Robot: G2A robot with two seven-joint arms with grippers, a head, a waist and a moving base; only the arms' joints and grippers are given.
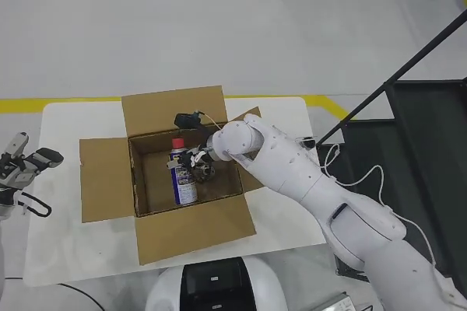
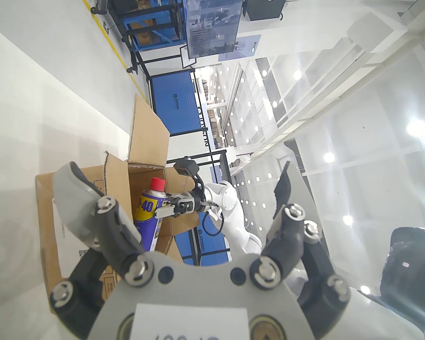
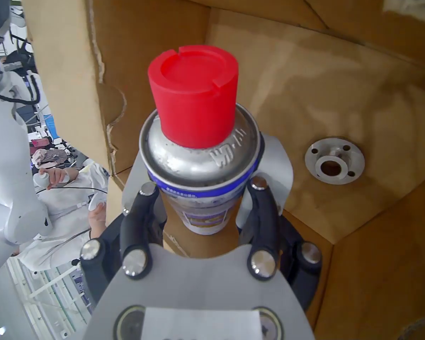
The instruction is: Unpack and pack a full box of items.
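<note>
Boxes: just one cardboard box [image 1: 107,180], brown corrugated stuff with ragged torn edges, sitting on the white table [image 1: 70,241] with its flaps folded outward.

Cans: one spray can [image 3: 198,164], and it's staying inside the box, over toward the left arm's side. It's a plain cylinder with a shiny metal shoulder, a blue and yellow label, and a chunky red plastic cap with little notches in the rim. Can't tell if its base is touching the box floor.

Metal bits: one small round flange [image 3: 334,164], dull silver, with a big centre hole and smaller holes around it. It's lying flat on the cardboard floor, apart from the can.

Right gripper [image 3: 205,175]: it's clamping the can just under the shoulder, with grey pads [image 3: 274,164] pressing in from both sides.

Left gripper [image 2: 177,178]: it's hanging out past the table's edge, well apart from the box, fingers spread wide and holding nothing.
</note>
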